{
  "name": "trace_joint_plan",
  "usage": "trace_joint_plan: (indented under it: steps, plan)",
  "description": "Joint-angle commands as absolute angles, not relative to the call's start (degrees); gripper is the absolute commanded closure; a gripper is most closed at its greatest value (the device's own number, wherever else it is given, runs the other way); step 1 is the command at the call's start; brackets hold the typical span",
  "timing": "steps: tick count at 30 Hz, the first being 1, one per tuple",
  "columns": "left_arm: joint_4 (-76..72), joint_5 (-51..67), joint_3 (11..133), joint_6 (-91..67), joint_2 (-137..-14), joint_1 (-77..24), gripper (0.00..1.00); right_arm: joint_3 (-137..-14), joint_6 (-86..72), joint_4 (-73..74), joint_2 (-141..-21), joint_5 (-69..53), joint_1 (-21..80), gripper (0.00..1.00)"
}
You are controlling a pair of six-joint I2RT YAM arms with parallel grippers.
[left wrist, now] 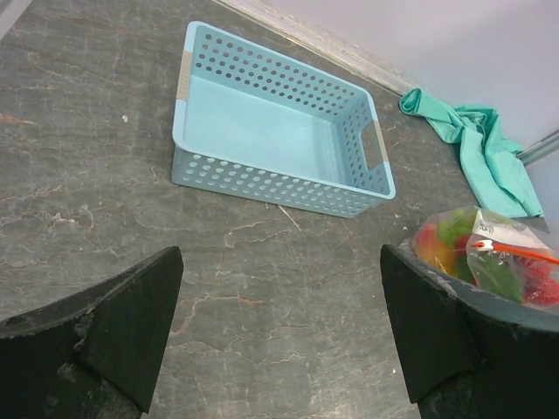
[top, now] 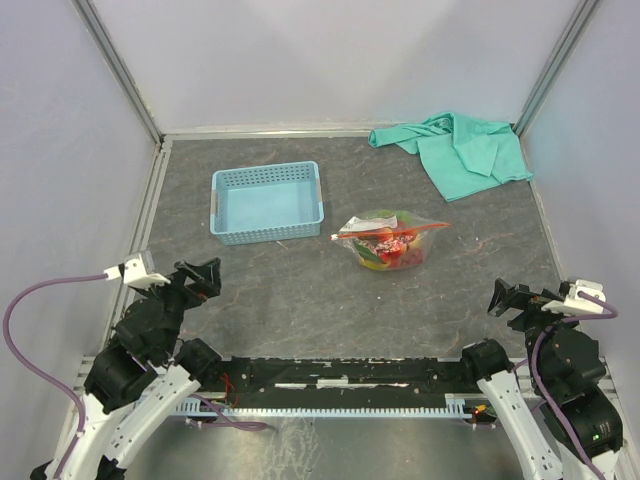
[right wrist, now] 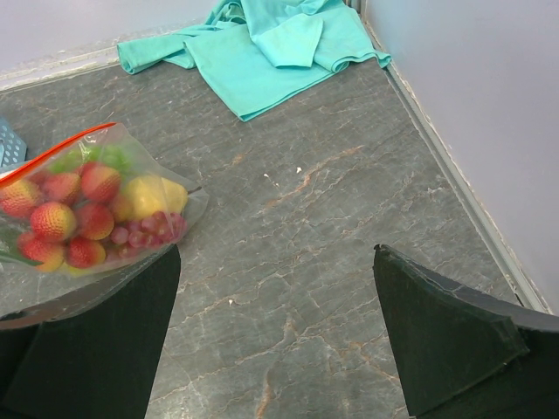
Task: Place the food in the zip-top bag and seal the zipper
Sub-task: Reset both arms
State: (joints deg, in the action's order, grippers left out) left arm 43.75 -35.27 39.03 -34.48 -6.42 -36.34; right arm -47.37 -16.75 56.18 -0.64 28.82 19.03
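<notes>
My left jaws and my right jaws both stand wide open, holding nothing. The zip-top bag (top: 390,240), with the food (top: 388,254) inside, lies on the table (top: 300,300) at two o'clock from the left jaws and ten o'clock from the right. Only the top view shows the whole zipper (top: 420,229); the right wrist view shows the purple grapes (right wrist: 144,231).

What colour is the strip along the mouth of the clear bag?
Red-orange. The strip shows best in the right wrist view.

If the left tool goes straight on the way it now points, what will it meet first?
Probably the bare table, just short of the blue basket; depth is hard to judge here.
</notes>
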Motion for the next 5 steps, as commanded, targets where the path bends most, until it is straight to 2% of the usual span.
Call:
trace_joint_plan:
  steps: [1,5]
  plan:
    - [40.3,-34.2,39.1,-32.1,-5.8,-36.0,0.01,-47.5,-17.2,54.4,-0.1,30.1,19.3,0.01]
    - [39.8,-33.4,39.1,-31.6,-6.0,-36.0,0.01,-47.5,-17.2,54.4,-0.1,30.1,19.3,0.01]
